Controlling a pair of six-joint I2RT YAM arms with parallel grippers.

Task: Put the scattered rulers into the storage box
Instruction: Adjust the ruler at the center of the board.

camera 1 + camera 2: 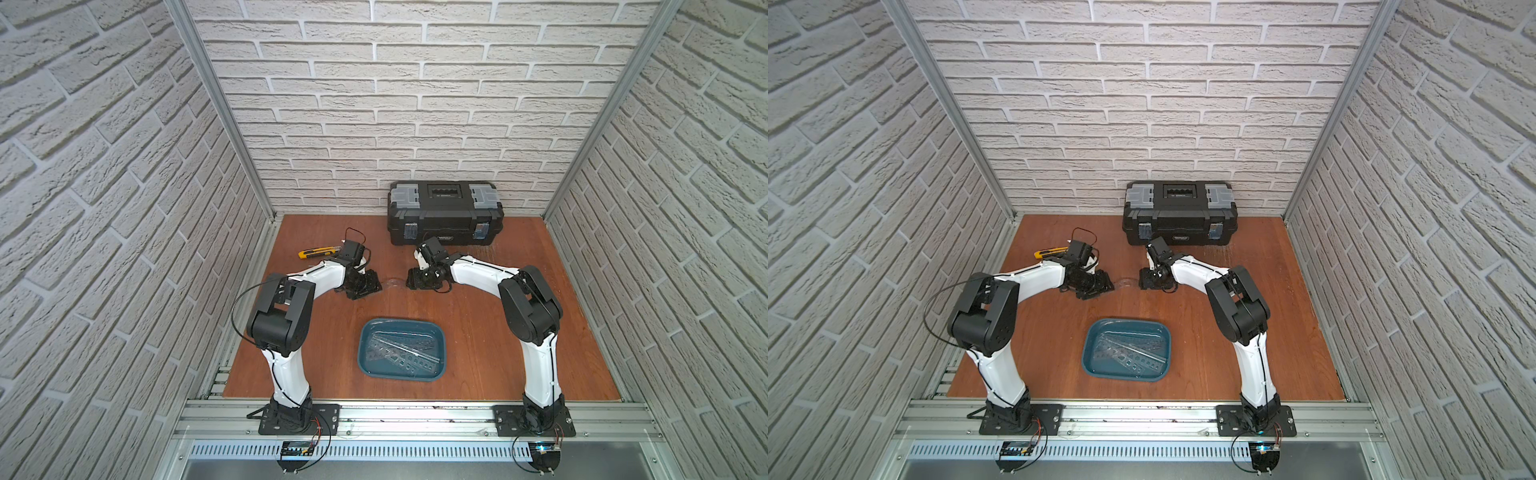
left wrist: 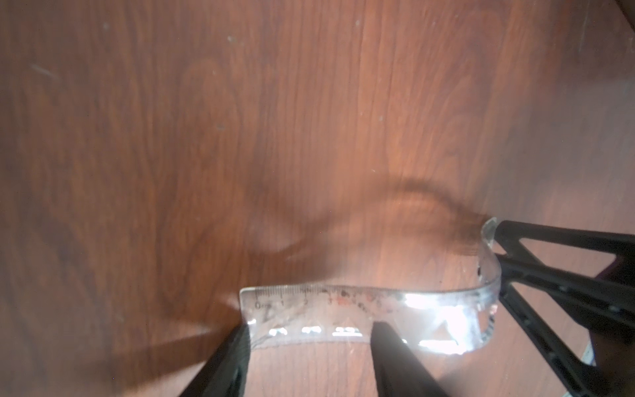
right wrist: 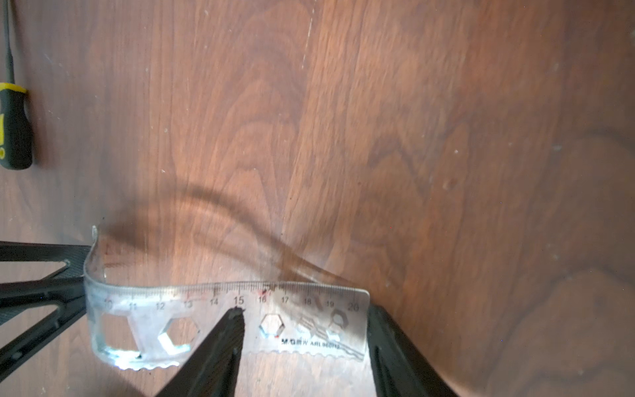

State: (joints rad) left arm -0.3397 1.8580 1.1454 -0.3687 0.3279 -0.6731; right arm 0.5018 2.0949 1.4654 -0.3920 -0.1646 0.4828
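So, left claw (image 2: 311, 328): jaws apart around the zero end.
Loose ruler (image 3: 192, 299): bowed between both claws, centre frame, not yet boxed.
Storage box (image 1: 374, 365): lower centre, several rulers (image 1: 405, 351) already inside.
Right claw (image 3: 305, 311): jaws apart around its far end.
Remaining: seemingly this one ruler.

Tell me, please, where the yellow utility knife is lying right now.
Both top views show the utility knife on the table's far left, just beyond the left arm's wrist, left of the black toolbox.
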